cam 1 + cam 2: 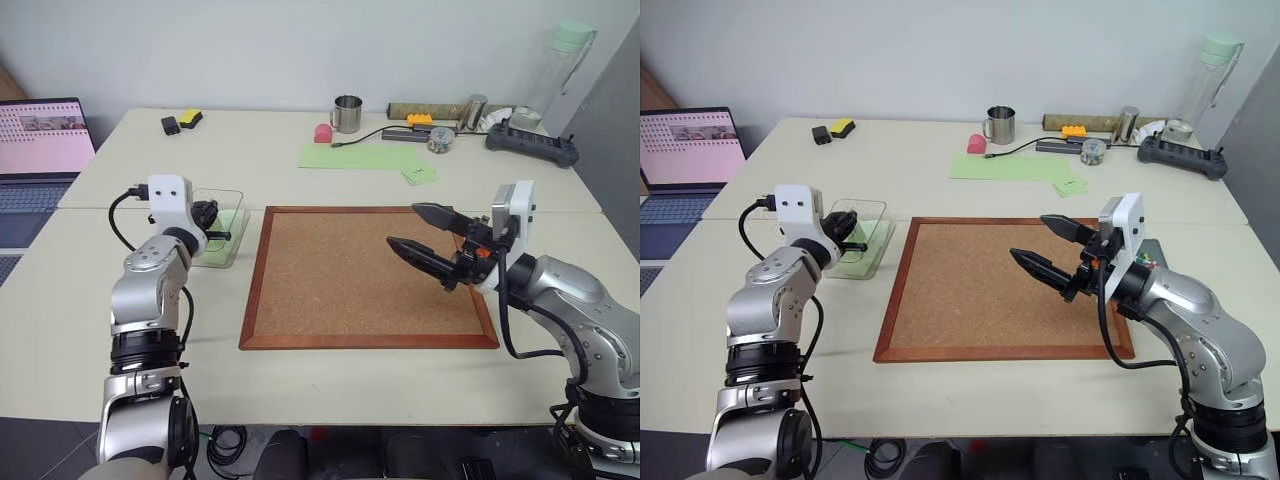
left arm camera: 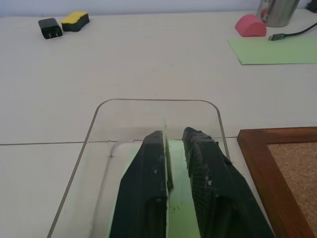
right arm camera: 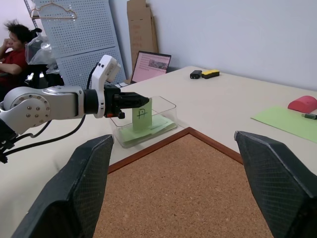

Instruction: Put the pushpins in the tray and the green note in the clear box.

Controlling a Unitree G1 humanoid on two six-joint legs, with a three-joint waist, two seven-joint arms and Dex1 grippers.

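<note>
My left gripper (image 2: 173, 141) reaches level into the clear box (image 2: 158, 101), left of the corkboard. Its fingers stand slightly apart. The green note (image 3: 142, 117), with its dark mark, stands upright at the fingertips and shows edge-on against one finger (image 2: 153, 168). More green paper lies flat on the box floor (image 3: 151, 130). My right gripper (image 1: 403, 225) hovers open over the right side of the corkboard with nothing between its fingers. A corner of the dark tray (image 1: 1152, 250) peeks out behind my right wrist, with a few coloured specks like pushpins (image 1: 1146, 262) on it.
The wood-framed corkboard (image 1: 365, 275) lies at the table's centre. Behind it are a large green sheet (image 1: 358, 156), a small green note (image 1: 420, 175), a steel mug (image 1: 347, 113) and a pink object (image 1: 323, 133). A laptop (image 1: 40, 140) stands far left. A person (image 3: 15, 44) sits beyond.
</note>
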